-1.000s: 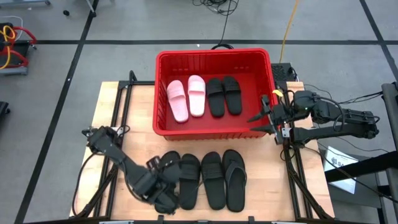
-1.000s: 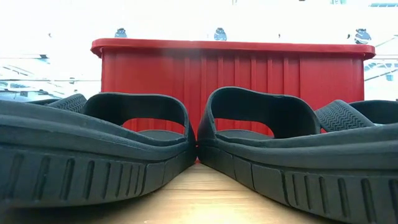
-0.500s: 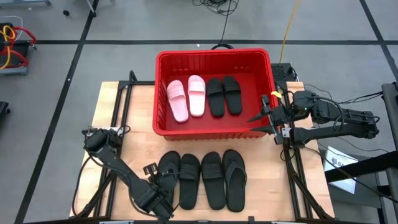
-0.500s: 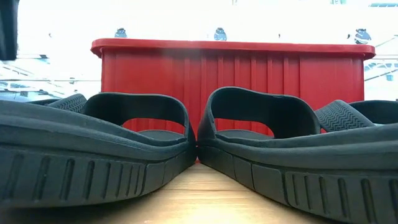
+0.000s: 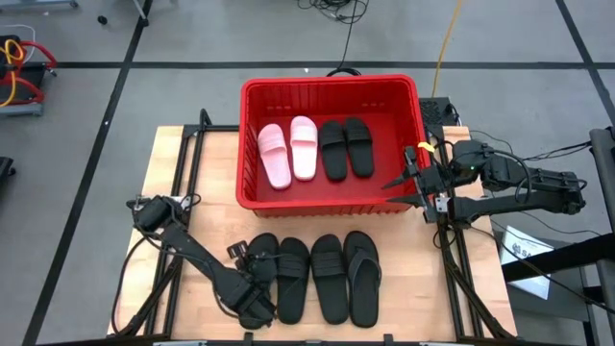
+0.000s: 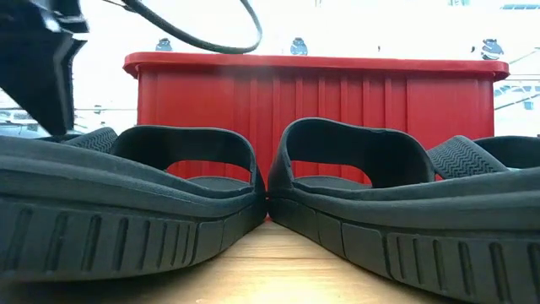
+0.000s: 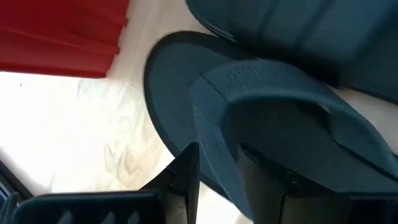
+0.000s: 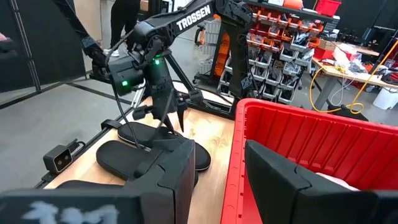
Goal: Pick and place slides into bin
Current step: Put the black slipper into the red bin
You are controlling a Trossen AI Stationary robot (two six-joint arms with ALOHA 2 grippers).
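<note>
The bin sits at the table's far middle, holding two pink and two black slides. Four black slides lie near it. Left gripper, fingers parted, straddles the leftmost slide's edge. Right gripper hovers open, empty, over the bin's right near corner.

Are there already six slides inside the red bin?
No, the high view shows only four slides in the red bin: two pink slides and two black slides, while four more black ones lie on the table.
</note>
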